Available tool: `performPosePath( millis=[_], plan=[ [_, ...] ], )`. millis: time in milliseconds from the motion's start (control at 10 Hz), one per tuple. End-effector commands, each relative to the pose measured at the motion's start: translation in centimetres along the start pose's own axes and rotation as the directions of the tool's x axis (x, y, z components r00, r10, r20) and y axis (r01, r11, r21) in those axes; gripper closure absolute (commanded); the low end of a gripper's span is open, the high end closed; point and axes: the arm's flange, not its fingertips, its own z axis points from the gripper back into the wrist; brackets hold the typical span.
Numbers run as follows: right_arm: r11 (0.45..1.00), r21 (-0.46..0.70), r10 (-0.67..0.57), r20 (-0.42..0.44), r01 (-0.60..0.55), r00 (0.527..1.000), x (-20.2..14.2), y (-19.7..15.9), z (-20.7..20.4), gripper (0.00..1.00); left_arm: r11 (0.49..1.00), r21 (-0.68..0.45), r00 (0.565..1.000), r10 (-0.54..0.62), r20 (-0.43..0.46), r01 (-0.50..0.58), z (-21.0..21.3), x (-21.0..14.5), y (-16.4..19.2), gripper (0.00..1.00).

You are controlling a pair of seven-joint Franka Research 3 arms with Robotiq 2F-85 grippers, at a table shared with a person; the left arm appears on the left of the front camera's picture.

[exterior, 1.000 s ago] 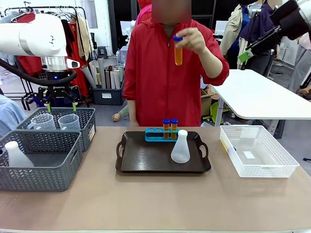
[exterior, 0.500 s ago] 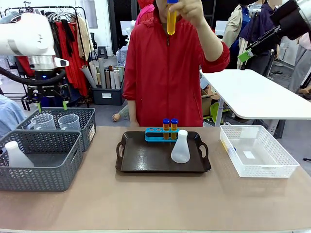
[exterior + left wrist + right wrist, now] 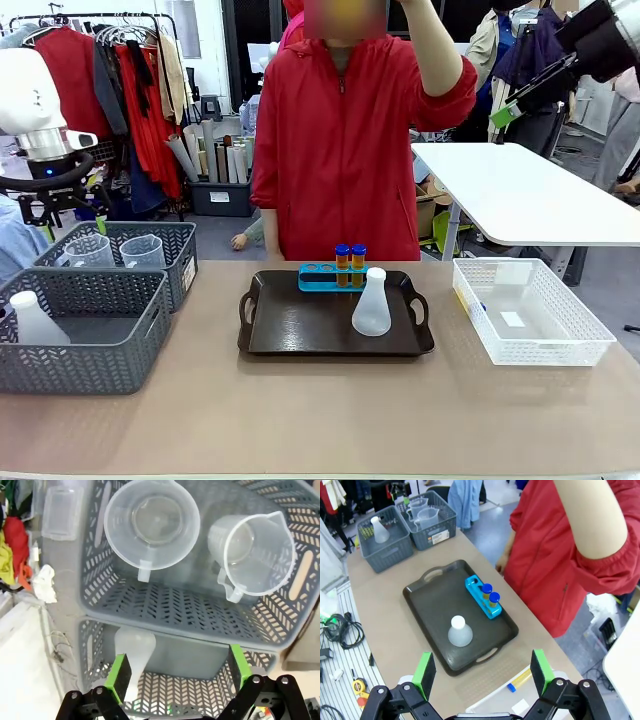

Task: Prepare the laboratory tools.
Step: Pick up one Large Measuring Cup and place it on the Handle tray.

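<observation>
Above the far left basket (image 3: 165,605), your left end effector (image 3: 179,667) is sliding leftward, spread and empty, likely lining up over the jugs (image 3: 151,522); your right end effector (image 3: 482,672) is idling, spread.

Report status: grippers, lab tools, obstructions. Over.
Left gripper open over grey baskets, two measuring jugs below. Right gripper open, high above white lattice bin. Tube rack with two tubes, conical flask on tray. Person's arm raised.
</observation>
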Motion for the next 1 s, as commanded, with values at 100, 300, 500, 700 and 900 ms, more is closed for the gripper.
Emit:
performPosePath(
  millis=[100, 300, 500, 700, 900],
  plan=[
    [1.000, 0.003, 0.004, 0.008, -0.004, 1.000, 0.1, 0.0, 0.1, 0.00, 0.998, -0.002, 0.997, -0.063, 0.054, 0.063, -2.7, 0.3, 1.0, 0.00],
    [1.000, 0.003, 0.004, 0.008, -0.004, 1.000, 0.1, 0.0, 0.1, 0.00, 0.991, -0.015, 0.990, -0.133, 0.043, 0.134, -3.5, 0.7, 2.2, 0.00],
    [1.000, 0.003, 0.004, 0.008, -0.004, 1.000, 0.1, 0.0, 0.1, 0.00, 0.983, -0.012, 0.980, -0.180, 0.084, 0.181, -4.0, 0.9, 4.0, 0.00],
    [1.000, 0.003, 0.004, 0.008, -0.004, 1.000, 0.1, 0.0, 0.1, 0.00, 0.972, -0.007, 0.969, -0.232, 0.083, 0.233, -3.9, 0.8, 4.6, 0.00],
    [1.000, 0.003, 0.004, 0.008, -0.004, 1.000, 0.1, 0.0, 0.1, 0.00, 0.980, 0.008, 0.978, -0.198, 0.067, 0.197, -3.9, 1.6, 4.3, 0.00]
  ],
)
